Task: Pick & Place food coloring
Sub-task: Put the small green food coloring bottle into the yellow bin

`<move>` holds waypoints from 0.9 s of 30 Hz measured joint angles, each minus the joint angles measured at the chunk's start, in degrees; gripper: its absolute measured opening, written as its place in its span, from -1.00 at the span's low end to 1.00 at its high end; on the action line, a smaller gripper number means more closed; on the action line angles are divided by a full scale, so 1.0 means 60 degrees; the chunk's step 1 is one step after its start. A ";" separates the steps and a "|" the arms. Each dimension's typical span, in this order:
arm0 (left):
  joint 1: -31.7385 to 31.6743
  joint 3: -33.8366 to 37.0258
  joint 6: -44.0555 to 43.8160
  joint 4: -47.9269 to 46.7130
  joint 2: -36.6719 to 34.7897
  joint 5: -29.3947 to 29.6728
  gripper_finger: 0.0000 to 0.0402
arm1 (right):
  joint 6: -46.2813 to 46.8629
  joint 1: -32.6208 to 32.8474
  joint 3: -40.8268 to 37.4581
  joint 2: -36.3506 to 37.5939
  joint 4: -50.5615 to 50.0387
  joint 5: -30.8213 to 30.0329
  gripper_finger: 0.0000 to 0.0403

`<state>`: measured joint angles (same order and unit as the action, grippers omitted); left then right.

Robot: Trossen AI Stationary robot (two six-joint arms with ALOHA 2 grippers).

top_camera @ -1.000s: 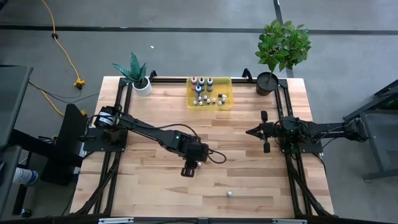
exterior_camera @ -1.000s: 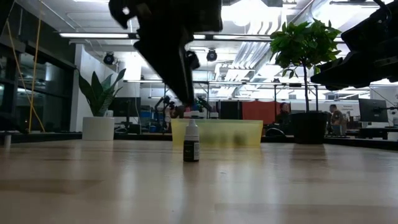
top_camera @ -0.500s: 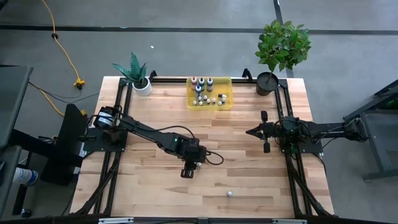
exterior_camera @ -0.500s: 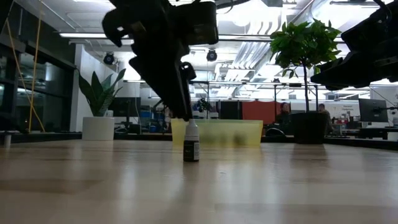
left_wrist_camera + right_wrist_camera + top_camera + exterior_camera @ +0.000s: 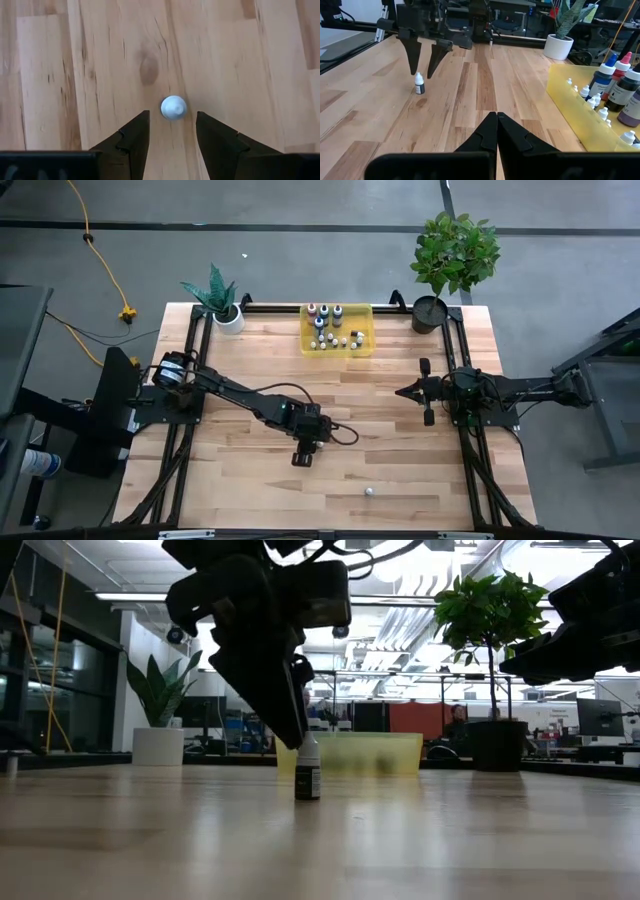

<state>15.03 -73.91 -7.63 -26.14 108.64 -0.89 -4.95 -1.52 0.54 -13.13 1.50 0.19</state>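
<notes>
A: Left pincer (image 5: 303,457)?
B: Lower centre of the high frame, pointing down over the worktop (image 5: 400,470). Fingers (image 5: 131,137) parted, nothing gripped. Seen from its own wrist camera, white cap of one small bottle (image 5: 173,107) just ahead of the tips, in line with the gap, clear of both fingers.

A: Same bottle elsewhere?
B: Low frame, centre: upright on the bare wood, white cap, dark body (image 5: 308,770). Pincer (image 5: 290,725) hangs right above it, tips near the cap; touching or not, cannot tell from that angle. Right wrist frame, left of centre: bottle (image 5: 419,83) standing between and slightly below the two dark finger tips (image 5: 424,65). In the high frame, partly hidden by the pincer, white cap just showing beside it.

A: Rest of the food colouring?
B: Yellow tray (image 5: 364,346), upper centre of the high frame, against the far edge. Larger bottles along its back, small whitish ones toward the front. Right wrist frame, right edge: tray wall (image 5: 570,112), blue, pink and dark caps behind a row of white ones.
A: Anything loose?
B: One small white object (image 5: 369,491) low in the high frame, right of centre, well apart from the pincer. Too small to identify.

A: Right pincer (image 5: 402,391)?
B: Right of centre in the high frame, well apart from tray and bottle. Fingers pressed together (image 5: 496,131), holding nothing.

A: Surroundings?
B: Small plant in white pot (image 5: 226,310) upper left of the worktop, bushy plant in dark pot (image 5: 432,310) upper right.
</notes>
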 joint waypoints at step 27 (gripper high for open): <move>0.0004 -0.0015 -0.0099 0.0511 0.0277 -0.0223 -0.23 | -0.0001 -0.0002 0.0000 0.0000 0.0000 -0.0002 -1.00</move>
<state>15.05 -74.00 -8.23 -23.07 110.30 -2.22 -4.96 -1.53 0.54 -13.13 1.50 0.17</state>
